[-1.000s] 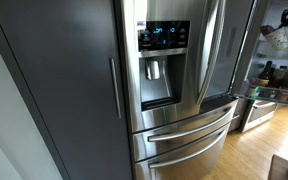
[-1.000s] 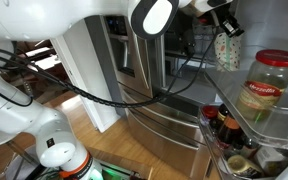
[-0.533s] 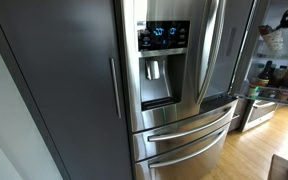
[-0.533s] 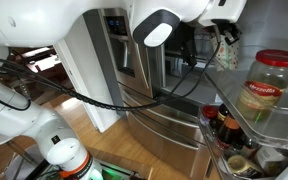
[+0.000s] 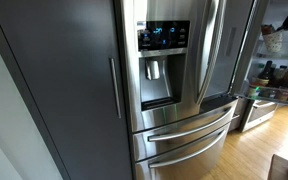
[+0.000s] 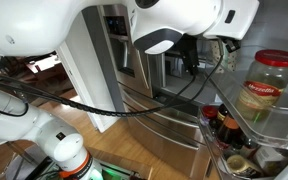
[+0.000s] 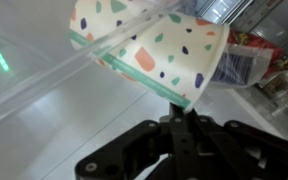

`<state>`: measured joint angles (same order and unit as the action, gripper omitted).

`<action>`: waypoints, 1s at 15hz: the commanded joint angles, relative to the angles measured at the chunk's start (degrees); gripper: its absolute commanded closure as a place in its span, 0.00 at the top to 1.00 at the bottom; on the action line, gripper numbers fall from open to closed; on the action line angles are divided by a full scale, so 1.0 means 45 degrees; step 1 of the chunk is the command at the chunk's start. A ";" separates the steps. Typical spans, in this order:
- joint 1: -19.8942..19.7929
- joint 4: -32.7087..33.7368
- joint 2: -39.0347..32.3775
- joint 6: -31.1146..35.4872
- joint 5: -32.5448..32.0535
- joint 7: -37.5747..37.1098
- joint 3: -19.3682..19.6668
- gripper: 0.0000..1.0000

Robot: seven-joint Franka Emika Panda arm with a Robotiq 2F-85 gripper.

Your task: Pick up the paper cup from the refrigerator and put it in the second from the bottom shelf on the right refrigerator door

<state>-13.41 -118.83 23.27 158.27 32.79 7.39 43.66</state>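
Observation:
In the wrist view my gripper is shut on the rim of the paper cup. The cup is pale with coloured confetti spots and a green band, and it is held roughly upright. A clear shelf edge crosses in front of it. In an exterior view the cup shows small at the far right, beyond the stainless-steel refrigerator. In the other exterior view the white arm reaches towards the open door's shelves; the cup is partly hidden there.
A large jar with a red label stands on a door shelf. Dark bottles and jars sit on lower shelves. A dark grey cabinet stands beside the fridge. Black cables hang from the arm.
The gripper has turned almost in place by the door shelves, and the cup has gone partly behind the arm in that exterior view. The grip on the cup is unchanged.

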 commanded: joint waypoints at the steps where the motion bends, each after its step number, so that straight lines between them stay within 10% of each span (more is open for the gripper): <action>1: 0.1173 -0.0494 0.0743 0.0210 0.0829 0.0715 0.0822 0.01; 8: 0.1960 -0.0435 0.0847 0.0096 0.1735 0.0987 0.1738 0.01; 9: 0.1874 -0.0426 0.0723 0.0113 0.1615 0.0920 0.1751 0.30; 15: 0.1775 -0.0246 0.0614 -0.0177 0.1385 0.0664 0.1731 0.68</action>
<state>-6.20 -120.25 25.41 158.34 38.90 10.17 50.89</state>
